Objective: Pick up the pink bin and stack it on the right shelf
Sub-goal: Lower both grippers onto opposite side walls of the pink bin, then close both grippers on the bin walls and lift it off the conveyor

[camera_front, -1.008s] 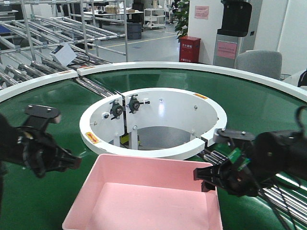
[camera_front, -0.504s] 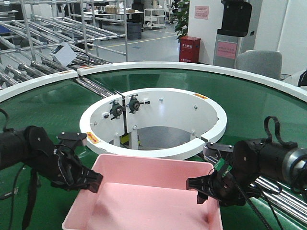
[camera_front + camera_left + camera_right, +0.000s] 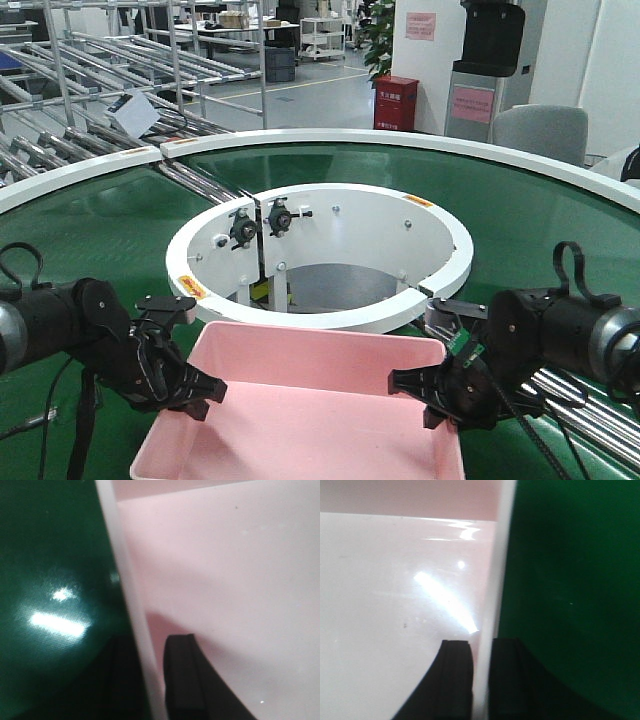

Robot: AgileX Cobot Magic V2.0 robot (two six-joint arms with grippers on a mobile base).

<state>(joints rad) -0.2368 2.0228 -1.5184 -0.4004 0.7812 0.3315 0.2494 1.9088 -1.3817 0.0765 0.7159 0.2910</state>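
While the right pincer (image 3: 480, 647) clasps its rim, the pink bin (image 3: 320, 420) gleams.

The bin (image 3: 310, 405) lies open from above, and a hand could pass down to its floor. The left gripper (image 3: 205, 395) takes up its left wall and the right gripper (image 3: 415, 397) its right wall. Each has one finger inside and one outside, pinched on the wall with no gap showing. The far rim sits just beside the white ring (image 3: 445, 250), leaving little room behind. Open belt (image 3: 90, 230) spreads to the left. To the right, rollers (image 3: 590, 405) run close behind the right arm.
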